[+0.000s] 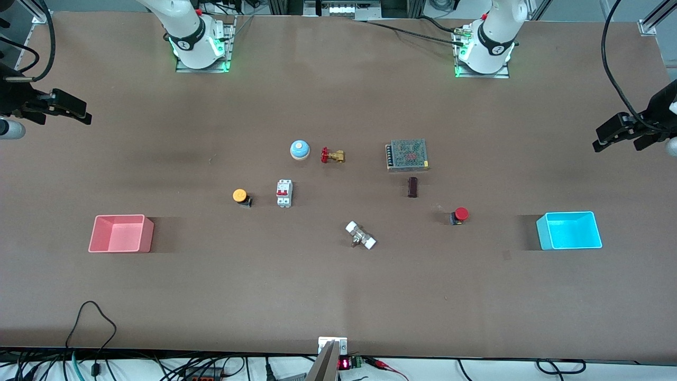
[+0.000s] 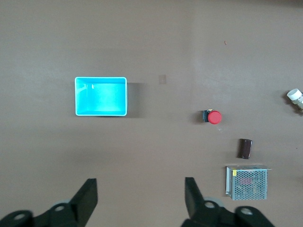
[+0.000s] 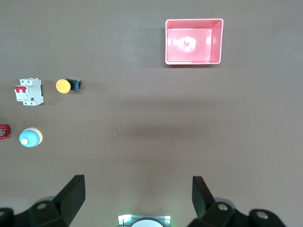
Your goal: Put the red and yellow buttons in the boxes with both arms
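Observation:
The red button (image 1: 460,215) stands upright on the table, between the table's middle and the cyan box (image 1: 569,230); both also show in the left wrist view, button (image 2: 214,117) and box (image 2: 101,96). The orange-yellow button (image 1: 240,196) lies toward the pink box (image 1: 120,233); the right wrist view shows the button (image 3: 64,85) and the box (image 3: 194,41). Both boxes are empty. My left gripper (image 1: 600,142) (image 2: 140,182) hangs open and empty, high over the left arm's end of the table. My right gripper (image 1: 84,114) (image 3: 139,178) hangs open and empty over the right arm's end.
Around the table's middle stand a blue dome (image 1: 299,150), a brass valve with a red handwheel (image 1: 332,155), a white circuit breaker (image 1: 284,193), a mesh-covered metal unit (image 1: 406,155), a dark cylinder (image 1: 412,187) and a white-capped fitting (image 1: 360,235).

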Action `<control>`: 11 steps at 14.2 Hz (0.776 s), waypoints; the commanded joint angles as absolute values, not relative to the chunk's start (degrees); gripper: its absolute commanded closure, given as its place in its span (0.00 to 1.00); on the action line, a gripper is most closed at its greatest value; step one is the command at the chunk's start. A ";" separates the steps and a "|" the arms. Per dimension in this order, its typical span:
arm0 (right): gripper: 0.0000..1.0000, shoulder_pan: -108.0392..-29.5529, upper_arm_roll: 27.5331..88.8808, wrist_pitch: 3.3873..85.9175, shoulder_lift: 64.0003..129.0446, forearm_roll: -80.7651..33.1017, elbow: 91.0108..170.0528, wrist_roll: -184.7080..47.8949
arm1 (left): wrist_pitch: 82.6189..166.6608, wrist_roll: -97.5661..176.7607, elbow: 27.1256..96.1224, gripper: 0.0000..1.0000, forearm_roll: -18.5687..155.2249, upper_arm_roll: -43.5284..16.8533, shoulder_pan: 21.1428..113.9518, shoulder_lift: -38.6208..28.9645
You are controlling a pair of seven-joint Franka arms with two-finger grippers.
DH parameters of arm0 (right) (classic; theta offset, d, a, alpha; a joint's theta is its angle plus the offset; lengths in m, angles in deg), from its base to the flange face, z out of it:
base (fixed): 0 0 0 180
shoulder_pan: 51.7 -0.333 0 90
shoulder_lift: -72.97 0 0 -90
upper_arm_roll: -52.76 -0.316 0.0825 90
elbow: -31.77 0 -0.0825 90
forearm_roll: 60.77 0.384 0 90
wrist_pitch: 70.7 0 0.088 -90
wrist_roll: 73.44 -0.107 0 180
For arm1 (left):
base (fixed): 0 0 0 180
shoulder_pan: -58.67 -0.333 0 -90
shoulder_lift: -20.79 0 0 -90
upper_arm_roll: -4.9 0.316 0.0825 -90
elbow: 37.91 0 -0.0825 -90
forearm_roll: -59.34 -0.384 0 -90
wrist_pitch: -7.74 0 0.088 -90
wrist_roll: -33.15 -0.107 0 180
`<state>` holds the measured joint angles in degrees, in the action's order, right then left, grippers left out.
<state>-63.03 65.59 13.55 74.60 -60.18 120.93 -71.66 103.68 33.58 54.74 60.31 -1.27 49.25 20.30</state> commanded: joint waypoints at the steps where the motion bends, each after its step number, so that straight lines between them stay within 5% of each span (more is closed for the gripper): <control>1: 0.00 -62.86 65.33 12.62 74.02 -60.85 120.72 -71.77 | 103.28 33.06 54.81 0.19 61.09 -1.43 48.74 20.70; 4: 0.00 -63.03 65.33 12.79 74.11 -60.59 120.54 -71.77 | 103.28 33.15 54.90 0.16 61.01 -1.52 48.74 20.62; 6: 0.00 -62.86 65.33 13.14 74.99 -60.33 120.54 -71.51 | 103.28 33.23 54.90 0.00 60.92 -1.52 48.74 20.53; 11: 0.00 -63.56 64.89 16.55 79.28 -60.41 120.37 -71.77 | 103.01 34.37 54.99 0.00 60.92 -2.39 49.62 18.95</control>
<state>-63.10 65.48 14.68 77.11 -60.15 121.02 -71.66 103.51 33.59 55.12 60.31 -1.47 49.48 19.70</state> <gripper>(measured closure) 0.000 0.000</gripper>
